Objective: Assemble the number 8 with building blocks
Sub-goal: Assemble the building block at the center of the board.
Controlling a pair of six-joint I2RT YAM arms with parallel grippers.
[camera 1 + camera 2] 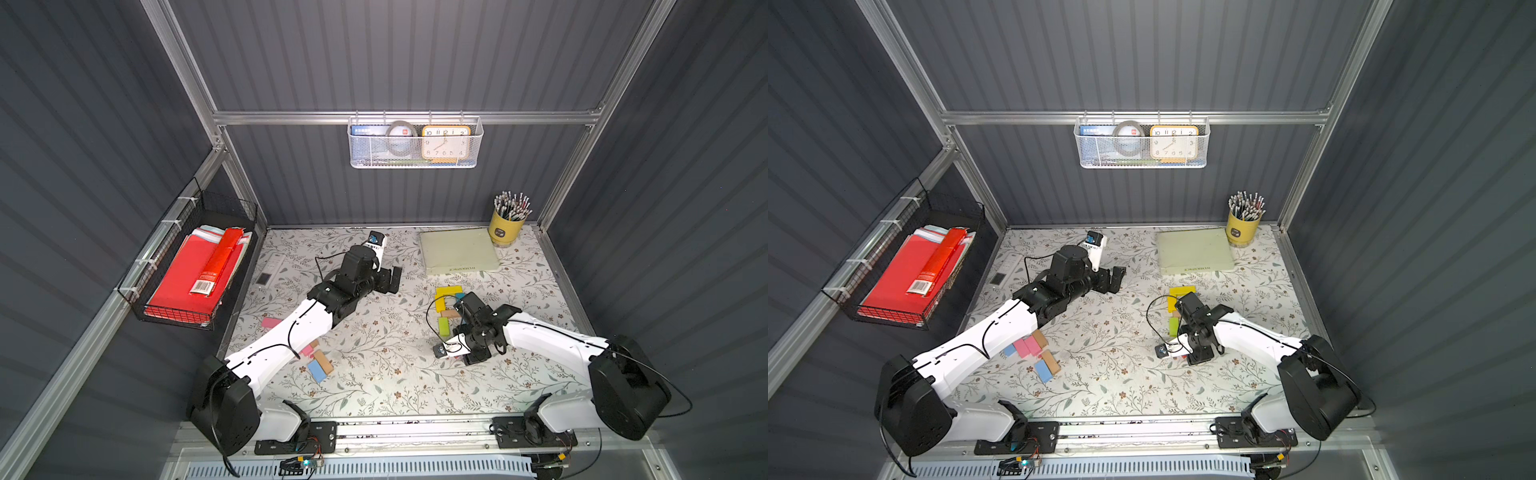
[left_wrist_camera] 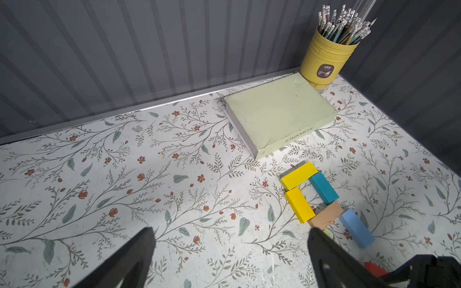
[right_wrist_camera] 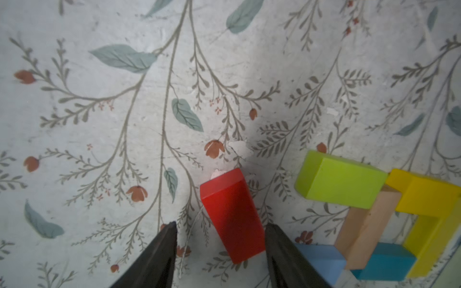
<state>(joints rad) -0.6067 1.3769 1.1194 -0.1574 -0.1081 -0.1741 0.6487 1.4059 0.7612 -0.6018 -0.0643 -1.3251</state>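
Observation:
Building blocks lie joined right of the table's centre: two yellow (image 2: 299,174), teal (image 2: 323,188), tan (image 2: 326,217), light blue (image 2: 356,228) and green (image 3: 341,184), seen in a top view as a cluster (image 1: 446,303). A red block (image 3: 232,214) lies flat beside them, between the fingers of my right gripper (image 3: 221,224). Those jaws are open, one finger close against the block and a gap at the other. My left gripper (image 2: 230,230) hangs wide open over bare table left of the cluster (image 1: 394,279). Loose pink, tan and blue blocks (image 1: 1038,353) lie under my left arm.
A pale green flat box (image 1: 459,251) and a yellow pencil cup (image 1: 505,228) stand at the back right. A black wire basket (image 1: 195,274) with red folders hangs on the left wall, a white mesh basket (image 1: 415,143) on the back wall. A white strip (image 1: 270,268) lies at the left edge.

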